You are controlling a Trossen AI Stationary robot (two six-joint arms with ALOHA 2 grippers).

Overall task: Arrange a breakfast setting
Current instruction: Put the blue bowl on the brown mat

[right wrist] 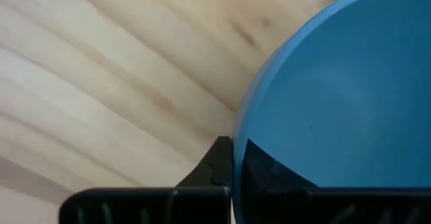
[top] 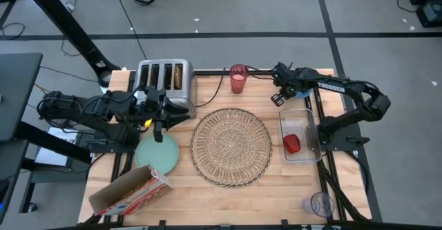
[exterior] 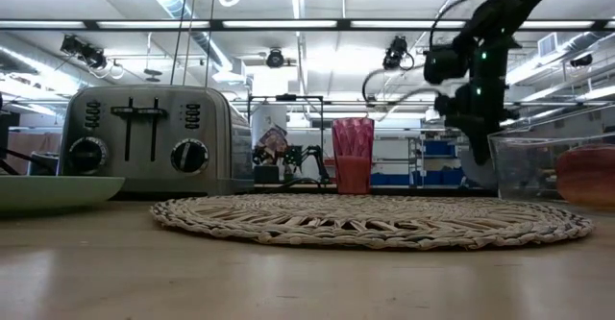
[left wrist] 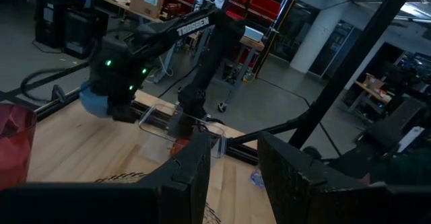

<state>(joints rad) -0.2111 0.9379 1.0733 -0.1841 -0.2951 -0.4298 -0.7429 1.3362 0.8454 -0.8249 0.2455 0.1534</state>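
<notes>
My right gripper [right wrist: 232,177] clamps the rim of the blue bowl [right wrist: 337,96] above the table's far right, beside the red cup [top: 238,78]. My left gripper [top: 158,130], jaws parted and empty, hovers over the green plate [top: 156,154] by the toaster [top: 164,81]. The wicker placemat [top: 231,146] lies centre.

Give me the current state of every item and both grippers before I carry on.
right gripper: shut on blue bowl's rim, behind the tray
blue bowl: gripped at its rim
left gripper: over the pale green plate, holding nothing
pale green plate: flat, left of the placemat
wicker placemat: flat, bare
red cup: upright
toaster: toast in one slot
clear tray: holds a red fruit
</notes>
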